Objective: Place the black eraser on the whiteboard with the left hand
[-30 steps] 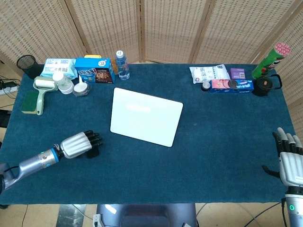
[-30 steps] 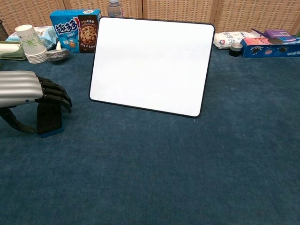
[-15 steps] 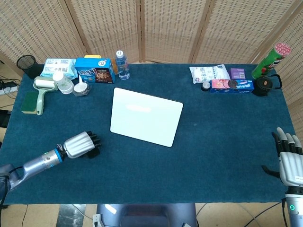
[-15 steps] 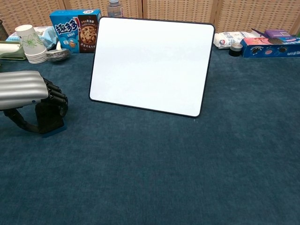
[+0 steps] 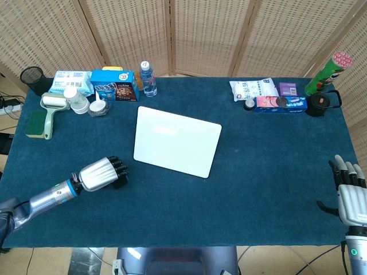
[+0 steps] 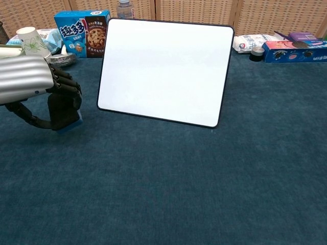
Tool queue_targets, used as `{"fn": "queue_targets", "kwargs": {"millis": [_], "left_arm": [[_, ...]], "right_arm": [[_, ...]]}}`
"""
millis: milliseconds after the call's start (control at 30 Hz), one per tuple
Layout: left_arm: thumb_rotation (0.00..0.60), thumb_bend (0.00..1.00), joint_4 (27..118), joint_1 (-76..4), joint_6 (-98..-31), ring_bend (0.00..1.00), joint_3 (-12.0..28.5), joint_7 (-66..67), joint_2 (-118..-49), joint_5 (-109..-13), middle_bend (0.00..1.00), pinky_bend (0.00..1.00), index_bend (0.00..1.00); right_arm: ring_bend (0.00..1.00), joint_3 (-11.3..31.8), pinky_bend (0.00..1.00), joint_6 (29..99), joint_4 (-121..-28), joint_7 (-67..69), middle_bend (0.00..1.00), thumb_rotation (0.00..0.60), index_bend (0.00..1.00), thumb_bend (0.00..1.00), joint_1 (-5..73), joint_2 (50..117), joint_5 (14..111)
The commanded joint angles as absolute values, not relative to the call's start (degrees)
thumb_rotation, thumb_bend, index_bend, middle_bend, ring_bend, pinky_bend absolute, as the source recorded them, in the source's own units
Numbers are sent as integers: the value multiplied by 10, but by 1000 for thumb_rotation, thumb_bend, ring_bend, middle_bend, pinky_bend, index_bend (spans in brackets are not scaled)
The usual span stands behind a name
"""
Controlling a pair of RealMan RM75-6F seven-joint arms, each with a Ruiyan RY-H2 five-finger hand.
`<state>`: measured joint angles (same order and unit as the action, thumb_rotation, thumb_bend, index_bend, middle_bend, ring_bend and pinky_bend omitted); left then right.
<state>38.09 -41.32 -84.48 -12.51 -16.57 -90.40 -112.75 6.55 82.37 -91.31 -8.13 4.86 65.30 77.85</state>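
While its dark fingers curl down around the black eraser (image 6: 64, 109), the left hand (image 5: 103, 173) holds that eraser upright between thumb and fingers, low over the blue table cover (image 5: 258, 172) near the front left. From the chest view the eraser's blue underside shows just beneath the fingers, and I cannot tell whether it touches the cloth or is raised clear of it. Eraser and hand sit just to the left of the whiteboard (image 5: 176, 141), near its lower left corner but apart from it; the board lies in the middle of the table with nothing on its white face. At the far right front edge the right hand (image 5: 350, 192) rests with its fingers spread and nothing in it. Behind the board, along the back left, stand a blue cookie box (image 5: 114, 85) and a water bottle (image 5: 148, 79).
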Motion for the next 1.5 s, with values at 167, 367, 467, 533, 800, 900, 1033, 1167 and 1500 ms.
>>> {"fn": "queue_targets", "kwargs": {"millis": [167, 367, 467, 533, 800, 900, 1033, 1167, 1500], "left_arm": [[600, 279, 451, -462, -871, 441, -71, -70, -879, -1124, 505, 511, 553], [600, 280, 483, -516, -836, 441, -26, 5, -883, -1115, 505, 511, 552], [600, 279, 492, -545, -802, 441, -12, 39, -888, -1113, 504, 511, 553], [600, 279, 493, -559, -784, 441, -6, 57, -892, -1112, 504, 511, 553], [600, 276, 491, -605, -710, 441, 9, 102, -920, -1098, 504, 511, 553], [600, 275, 479, -618, -685, 441, 11, 117, -934, -1092, 505, 511, 553], [600, 274, 462, -626, -667, 441, 10, 125, -953, -1085, 504, 511, 552], [600, 271, 431, -629, -669, 441, 8, 136, -979, -1081, 504, 511, 552], [600, 257, 376, -623, -670, 240, 5, 150, -1018, -1060, 338, 340, 439]], "right_arm": [[0, 65, 0, 820, -914, -77, 0, 600, 34, 0, 49, 651, 777], [0, 65, 0, 815, -913, -72, 0, 600, 35, 0, 51, 649, 774], [0, 65, 0, 812, -914, -69, 0, 600, 34, 0, 51, 648, 772], [0, 65, 0, 810, -913, -67, 0, 600, 34, 0, 52, 647, 772], [0, 65, 0, 801, -911, -54, 0, 600, 34, 0, 53, 642, 768], [0, 65, 0, 799, -910, -48, 0, 600, 35, 0, 54, 641, 767], [0, 65, 0, 796, -909, -42, 0, 600, 34, 0, 54, 639, 767], [0, 66, 0, 793, -907, -32, 0, 600, 35, 0, 54, 636, 764], [0, 66, 0, 793, -906, -28, 0, 600, 35, 0, 54, 634, 764]]}}
